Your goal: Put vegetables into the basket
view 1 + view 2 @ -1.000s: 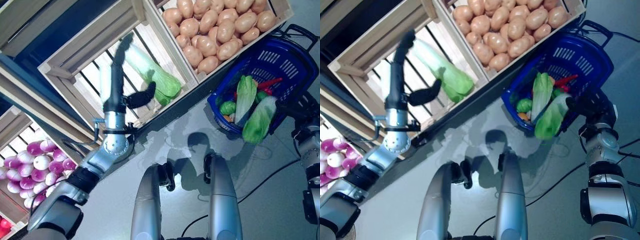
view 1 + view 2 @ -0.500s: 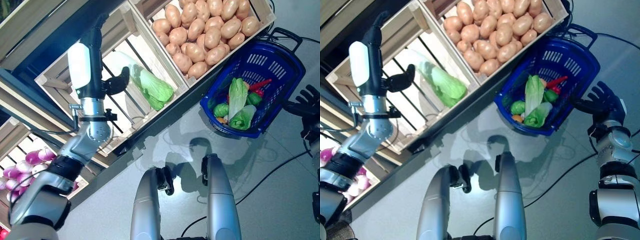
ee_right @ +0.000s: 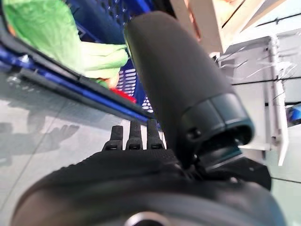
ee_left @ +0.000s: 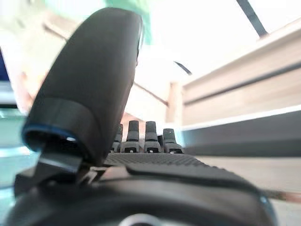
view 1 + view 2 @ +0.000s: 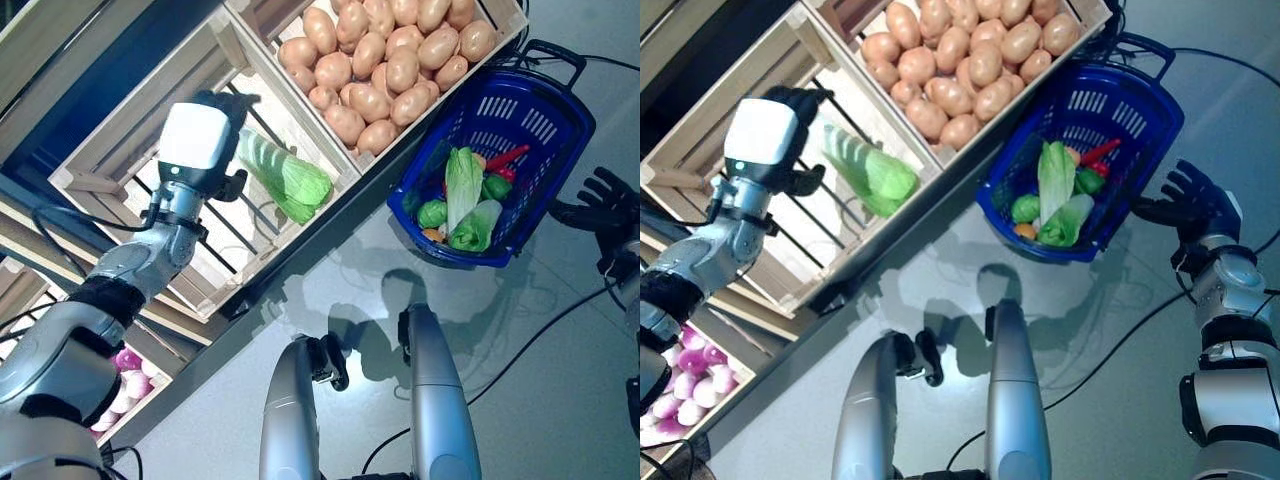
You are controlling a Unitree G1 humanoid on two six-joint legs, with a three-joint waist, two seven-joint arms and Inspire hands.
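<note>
Left hand (image 5: 205,135) open beside cabbage (image 5: 285,178); right hand (image 5: 1193,200) open, empty

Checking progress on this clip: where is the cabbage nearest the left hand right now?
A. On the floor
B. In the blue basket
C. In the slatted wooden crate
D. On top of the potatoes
C: the cabbage lies on the slats of the crate beside the left hand, not in the basket.
</note>
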